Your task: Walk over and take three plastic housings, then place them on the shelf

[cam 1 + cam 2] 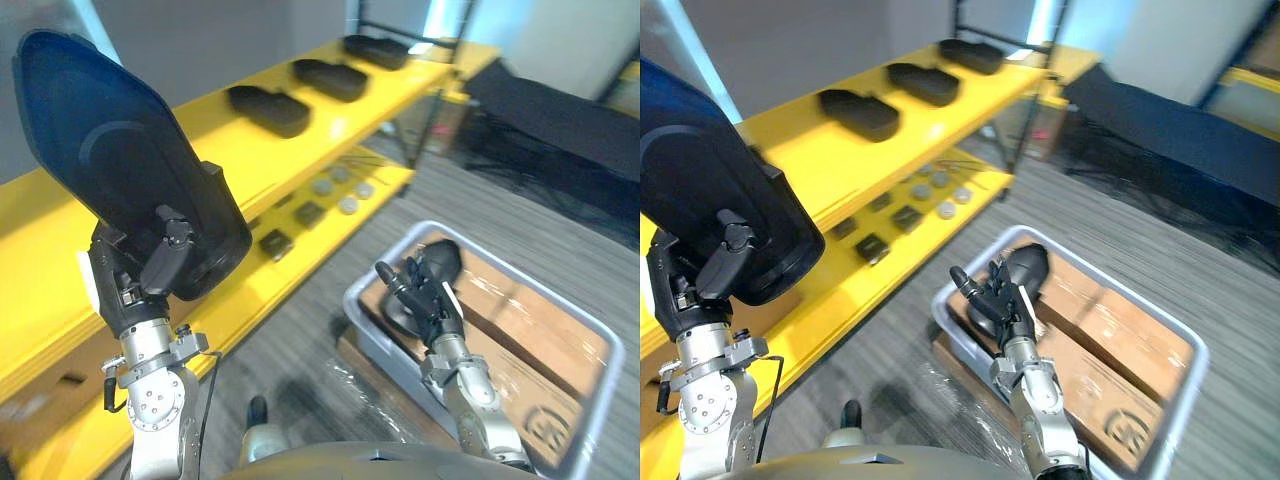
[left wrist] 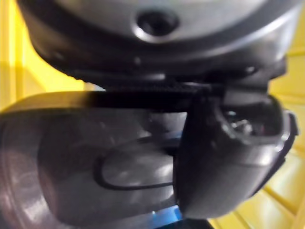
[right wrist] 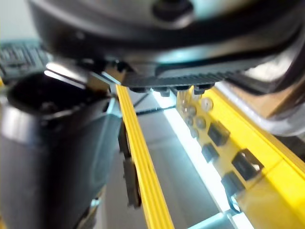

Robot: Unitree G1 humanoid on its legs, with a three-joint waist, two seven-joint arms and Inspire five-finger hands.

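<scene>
My left hand [image 1: 130, 285] is shut on a large dark plastic housing [image 1: 110, 170] and holds it upright, near the front edge of the yellow shelf [image 1: 230, 165]. In the left wrist view my thumb [image 2: 228, 162] presses on the housing [image 2: 95, 162]. Three more dark housings lie in a row on the shelf's top board [image 1: 268, 108], [image 1: 330, 78], [image 1: 376, 50]. My right hand [image 1: 425, 295] is open with its fingers spread over the grey bin [image 1: 600, 350]. Another dark housing [image 1: 445, 258] lies in the bin just behind that hand.
Cardboard boxes [image 1: 520, 330] fill the rest of the bin, which stands on a brown base on the grey carpet. Small dark blocks [image 1: 275, 243] and round discs [image 1: 340, 190] lie on the lower shelf board. A low black object [image 1: 560, 130] sits at the back right.
</scene>
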